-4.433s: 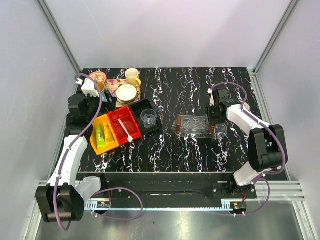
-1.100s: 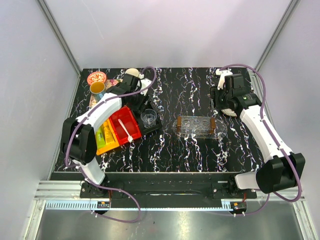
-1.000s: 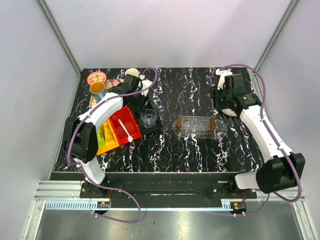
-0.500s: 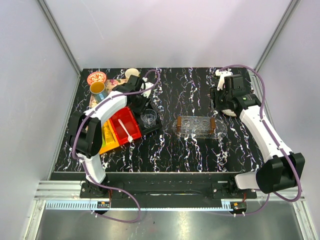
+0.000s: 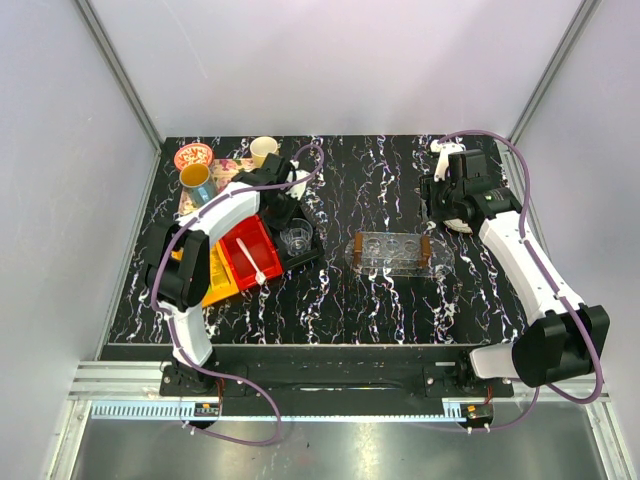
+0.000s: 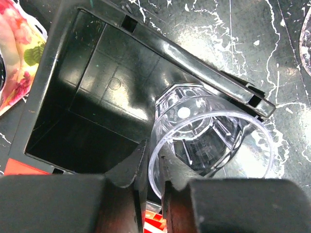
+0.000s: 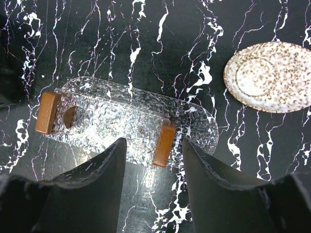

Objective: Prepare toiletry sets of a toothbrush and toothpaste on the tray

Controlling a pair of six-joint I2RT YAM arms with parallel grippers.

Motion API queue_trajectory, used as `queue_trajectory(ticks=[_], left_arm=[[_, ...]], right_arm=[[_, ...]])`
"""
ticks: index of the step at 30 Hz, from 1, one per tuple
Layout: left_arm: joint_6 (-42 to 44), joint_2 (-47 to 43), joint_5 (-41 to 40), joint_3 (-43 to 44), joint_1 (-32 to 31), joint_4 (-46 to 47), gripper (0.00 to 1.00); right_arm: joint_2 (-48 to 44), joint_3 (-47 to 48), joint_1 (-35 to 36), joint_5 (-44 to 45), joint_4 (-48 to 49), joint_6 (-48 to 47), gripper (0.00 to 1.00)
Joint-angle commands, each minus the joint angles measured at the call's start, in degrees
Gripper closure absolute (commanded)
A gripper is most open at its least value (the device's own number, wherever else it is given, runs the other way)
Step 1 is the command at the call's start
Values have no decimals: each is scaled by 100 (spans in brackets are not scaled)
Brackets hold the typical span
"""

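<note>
The white toothbrush (image 5: 249, 256) lies in the red bin (image 5: 240, 240). The toothpaste is hidden behind my left arm over the yellow bin (image 5: 218, 272). My left gripper (image 5: 290, 220) (image 6: 153, 165) is shut on the rim of a clear plastic cup (image 5: 298, 239) (image 6: 209, 131) standing in the black bin (image 6: 87, 97), one finger inside the cup and one outside. The clear oval tray (image 5: 441, 262) (image 7: 206, 124) lies mid-table under a clear rack with brown ends (image 5: 392, 246) (image 7: 164, 144). My right gripper (image 5: 441, 205) (image 7: 153, 148) hangs open above the rack's right end, holding nothing.
A floral tray (image 5: 228, 168) at the back left carries an orange cup (image 5: 195, 178), a cream cup (image 5: 263, 150) and a red bowl (image 5: 193, 155). A speckled dish (image 5: 462, 224) (image 7: 269, 77) lies right of the clear tray, under my right arm.
My left gripper has closed onto the cup's rim, and the left arm has shifted right and down over the bins. The right arm has risen.
</note>
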Motion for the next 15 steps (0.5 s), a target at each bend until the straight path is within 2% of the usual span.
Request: queue_trajectory(ticks=[1,8,15], left_arm=[[-74,-72,42,302,-16,19,88],[-22,25,69,750,-16,-296,100],[57,-89,7,1462,-16,-719,100]], right_arm=[[-178,-5,52,-110,214,42,45],[-46,250,52,-118,82,-54,45],[94,829,52,-346,-129,-46,44]])
